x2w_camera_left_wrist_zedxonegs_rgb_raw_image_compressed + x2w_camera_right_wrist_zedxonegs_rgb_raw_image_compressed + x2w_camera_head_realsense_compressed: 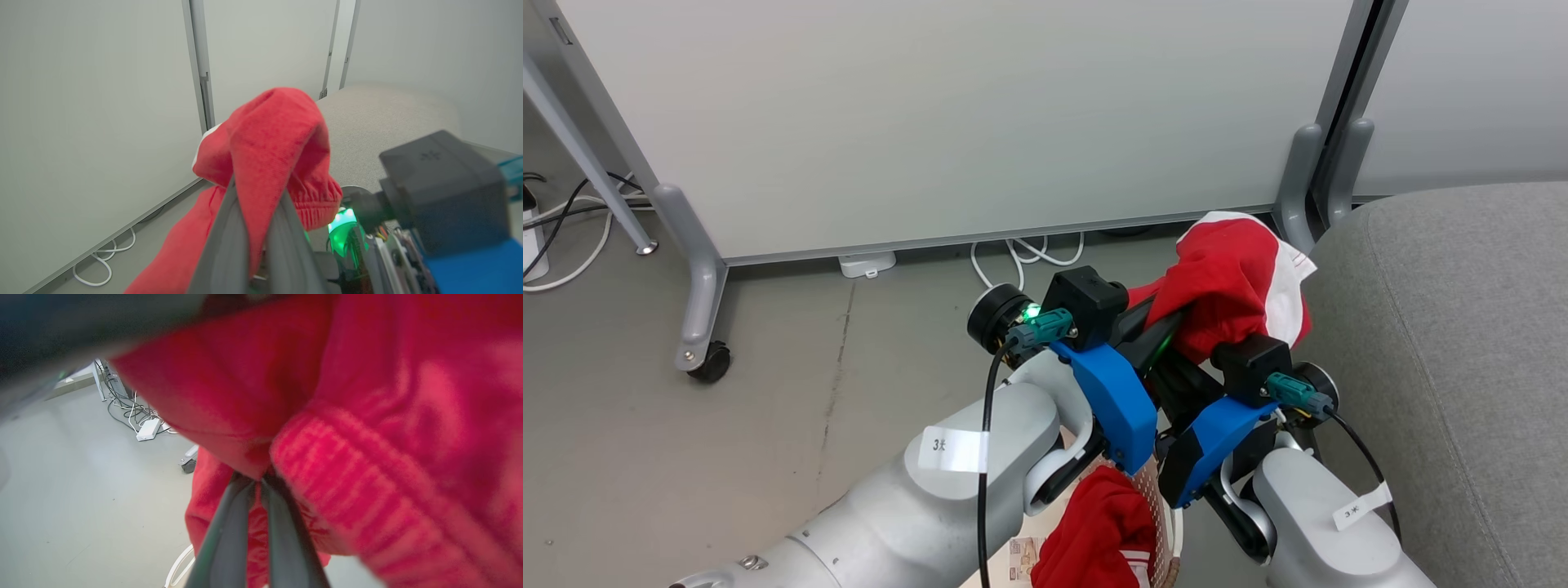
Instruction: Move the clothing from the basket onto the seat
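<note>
Red garment [1225, 278] hangs aloft just beside the seat [1462, 327], pinched by left claw [257, 188] and right claw [255, 482] alike. The second garment [1094, 531] lies in the basket [1170, 523]. Judging by this, neither is delivered yet.

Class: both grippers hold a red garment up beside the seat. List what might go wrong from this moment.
1. The garment appears to hang over the floor, short of the seat; an early release would likely drop it there.
2. The left gripper and right gripper each pinch just a small fold, so the fabric may slip out.
3. The wrists sit very close together and might knock on the swing across.
</note>
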Controlling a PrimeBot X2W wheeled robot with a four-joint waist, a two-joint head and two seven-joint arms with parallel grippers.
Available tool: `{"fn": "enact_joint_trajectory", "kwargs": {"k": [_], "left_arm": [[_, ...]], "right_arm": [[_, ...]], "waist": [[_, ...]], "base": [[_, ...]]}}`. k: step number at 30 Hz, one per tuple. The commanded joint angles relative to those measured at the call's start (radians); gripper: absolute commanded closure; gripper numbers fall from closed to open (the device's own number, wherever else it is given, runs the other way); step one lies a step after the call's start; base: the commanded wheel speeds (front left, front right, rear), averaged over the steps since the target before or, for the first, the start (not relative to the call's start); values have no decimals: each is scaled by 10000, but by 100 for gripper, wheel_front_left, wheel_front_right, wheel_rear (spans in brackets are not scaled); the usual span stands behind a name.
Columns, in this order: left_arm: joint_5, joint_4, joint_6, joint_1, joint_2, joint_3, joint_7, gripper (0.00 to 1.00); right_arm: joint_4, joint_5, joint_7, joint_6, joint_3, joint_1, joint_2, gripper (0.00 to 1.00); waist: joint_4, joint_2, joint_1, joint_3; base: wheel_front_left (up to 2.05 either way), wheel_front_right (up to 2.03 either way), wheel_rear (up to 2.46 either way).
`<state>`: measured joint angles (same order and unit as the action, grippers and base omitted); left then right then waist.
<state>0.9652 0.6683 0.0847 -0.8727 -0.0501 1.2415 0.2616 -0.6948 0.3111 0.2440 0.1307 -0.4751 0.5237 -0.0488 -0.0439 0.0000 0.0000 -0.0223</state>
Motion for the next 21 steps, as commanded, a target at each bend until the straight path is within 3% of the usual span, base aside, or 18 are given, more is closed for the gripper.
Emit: {"fn": "enact_joint_trajectory", "kwargs": {"k": [1, 3, 4, 5, 13, 21], "left_arm": [[-53, 24, 1, 101, -4, -51, 51, 100], [-75, 27, 6, 105, -4, -65, 51, 98], [-96, 3, -18, 99, -4, -105, 51, 75], [-173, -49, -59, 93, -3, -166, 51, 0], [-637, -422, -90, 453, -6, -851, 50, 0], [-1798, -1009, -59, 1656, -305, -2634, 50, 0]], "right_arm": [[-30, 78, 62, 1, 4, 130, -29, 100], [-39, 78, 64, 1, 8, 130, -29, 100], [-42, 80, 74, 3, 4, 127, -29, 100], [-42, 79, 84, 1, -2, 125, -29, 100], [5, -121, 158, 1, 40, 58, -29, 100], [174, -416, 166, 3, 219, -73, -29, 100]], "waist": [[-1, 0, 0, -3], [-2, 0, 0, -5], [-3, 0, 0, -7], [-4, 0, 0, -10], [-7, 0, 0, 4], [-24, 0, 0, -24]], "base": [[0, 0, 0], [0, 0, 0], [0, 0, 0], [0, 0, 0], [0, 0, 0], [0, 0, 0]]}}
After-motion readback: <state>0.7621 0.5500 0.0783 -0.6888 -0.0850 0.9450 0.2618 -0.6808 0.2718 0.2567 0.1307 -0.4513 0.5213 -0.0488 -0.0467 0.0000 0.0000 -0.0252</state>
